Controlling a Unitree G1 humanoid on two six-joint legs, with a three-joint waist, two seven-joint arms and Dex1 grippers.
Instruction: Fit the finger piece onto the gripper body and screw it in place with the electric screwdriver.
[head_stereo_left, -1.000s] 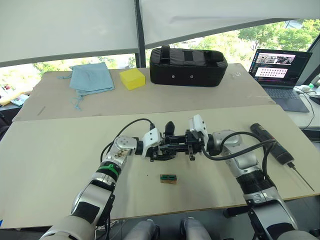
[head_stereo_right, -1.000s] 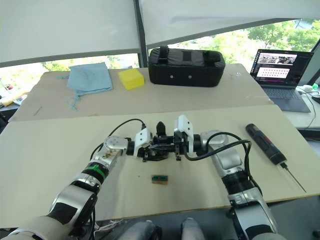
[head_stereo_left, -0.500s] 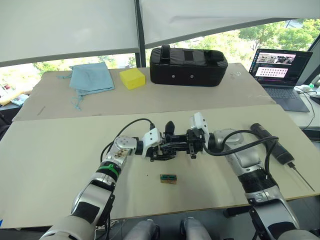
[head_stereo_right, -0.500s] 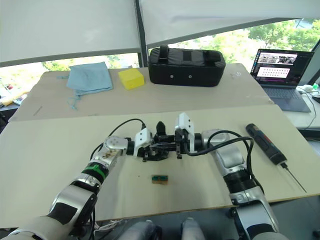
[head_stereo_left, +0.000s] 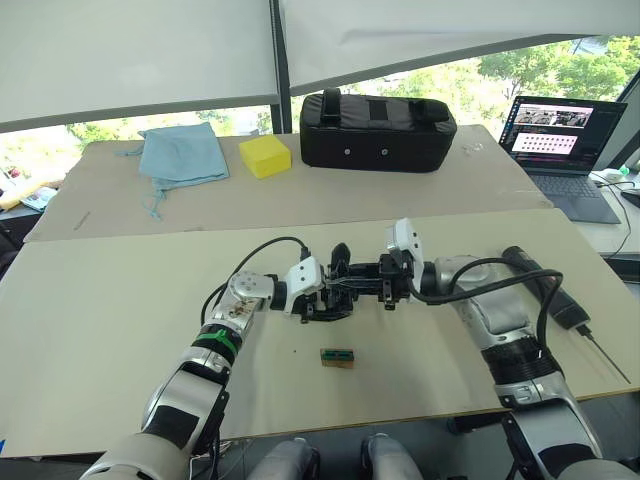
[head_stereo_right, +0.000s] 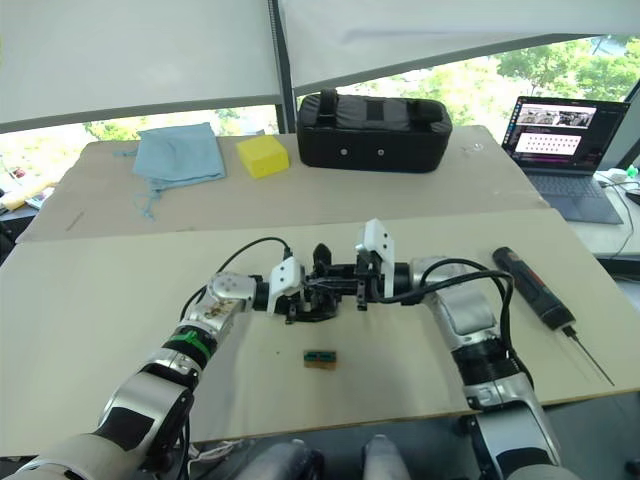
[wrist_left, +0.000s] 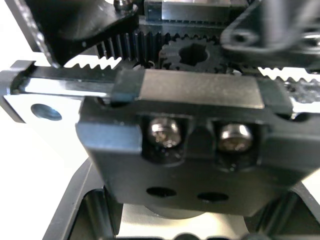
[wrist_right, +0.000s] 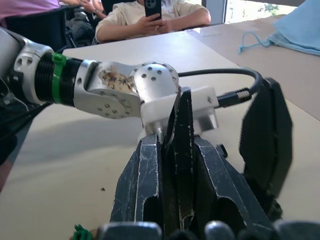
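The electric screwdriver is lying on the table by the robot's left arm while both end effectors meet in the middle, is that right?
Not quite. The electric screwdriver lies on the table by the robot's right arm, as the right eye view shows. The left end effector and right end effector do meet in the middle.

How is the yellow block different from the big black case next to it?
The yellow block is much smaller than the black case. The block is bright yellow and plain; the case is black with a handle on top. The block is squarish, the case long. Both sit on the far table, side by side.
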